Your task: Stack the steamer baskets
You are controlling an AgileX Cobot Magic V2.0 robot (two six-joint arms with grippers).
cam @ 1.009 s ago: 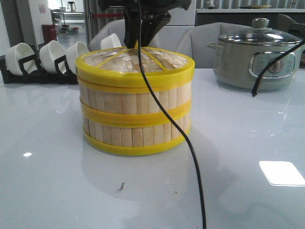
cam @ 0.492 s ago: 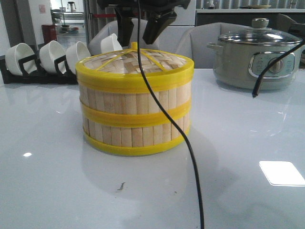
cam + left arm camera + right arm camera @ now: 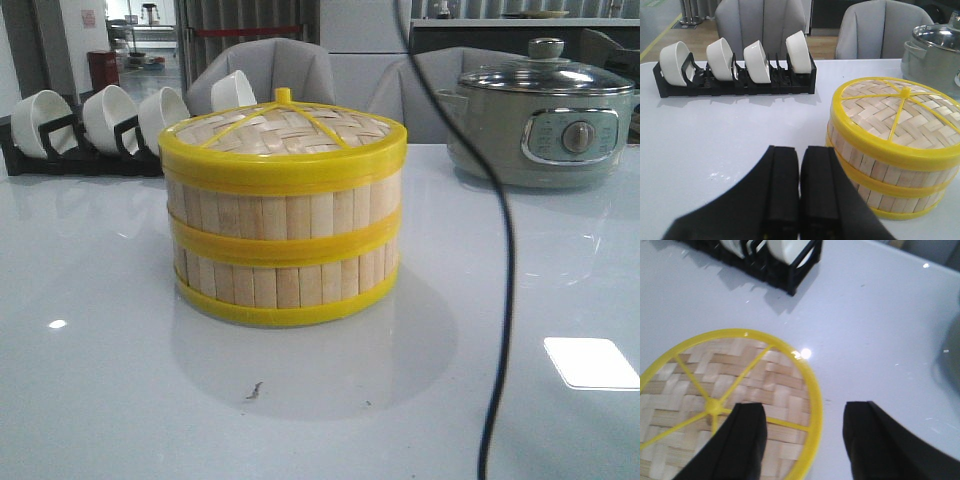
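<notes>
Two steamer baskets (image 3: 284, 225) sit stacked one on the other near the middle of the white table (image 3: 120, 390), the upper basket's lower yellow band resting on the lower basket's rim. A woven bamboo lid (image 3: 283, 128) with yellow spokes and a small yellow knob at its centre closes the top basket. Behind the stack to the left, a black rack (image 3: 85, 155) holds four white bowls (image 3: 110, 115) tipped on edge. Behind to the right stands a grey-green electric pot (image 3: 545, 125) with a glass lid, well apart from the baskets. A black cable (image 3: 507, 270) hangs down through the right half of the front view, in front of the table.

Neither arm shows in the front view. From the left wrist camera, the left gripper (image 3: 800, 165) has its two dark fingers pressed together with nothing between them, well away from the stack. From the right wrist camera, the right gripper (image 3: 805, 432) is spread wide and holds nothing; one finger (image 3: 745, 440) lies over the woven lid near the knob, the other over bare table beyond the yellow rim, and whether the gripper touches the lid cannot be told
</notes>
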